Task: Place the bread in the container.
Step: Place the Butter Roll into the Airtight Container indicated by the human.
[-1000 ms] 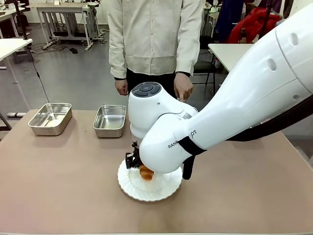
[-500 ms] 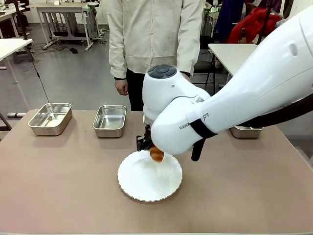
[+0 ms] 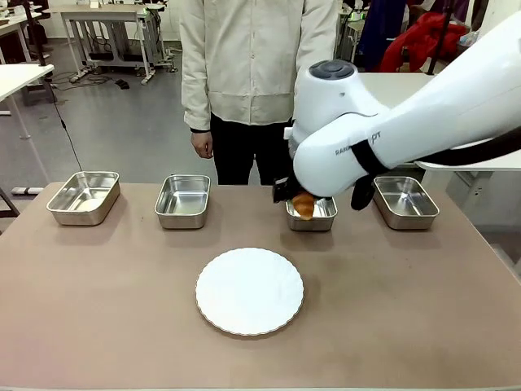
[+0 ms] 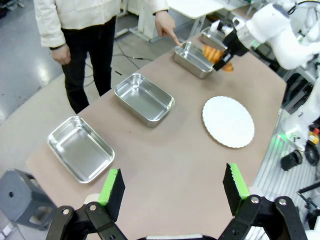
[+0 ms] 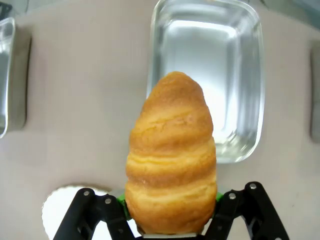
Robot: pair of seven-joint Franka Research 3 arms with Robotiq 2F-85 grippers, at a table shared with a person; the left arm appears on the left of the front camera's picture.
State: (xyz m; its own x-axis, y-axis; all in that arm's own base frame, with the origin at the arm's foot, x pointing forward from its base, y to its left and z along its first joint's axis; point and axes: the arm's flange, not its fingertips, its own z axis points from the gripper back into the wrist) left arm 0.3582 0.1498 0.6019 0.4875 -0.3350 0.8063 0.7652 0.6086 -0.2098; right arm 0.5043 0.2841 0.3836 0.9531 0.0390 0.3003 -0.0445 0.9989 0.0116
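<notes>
The round white scalloped plate (image 3: 249, 292) sits bare on the brown counter (image 3: 98, 309). Beyond the plate, the right gripper (image 3: 298, 198) has its fingers pinching the golden-brown ridged croissant (image 3: 303, 205) above the near rim of a shiny steel rectangular pan (image 3: 312, 213). Dropped now, the croissant might hit that rim and roll out; the left gripper (image 4: 172, 187) waits, fingers spread.

Glossy white right arm (image 3: 407, 130) with black strap

**Item count on the table**

I count four steel pans: one (image 3: 83, 196), two (image 3: 183, 200), three (image 3: 312, 217), four (image 3: 405, 201). I count one white plate (image 3: 249, 291), one croissant (image 3: 303, 205), and one person (image 3: 257, 73) at the far side.
</notes>
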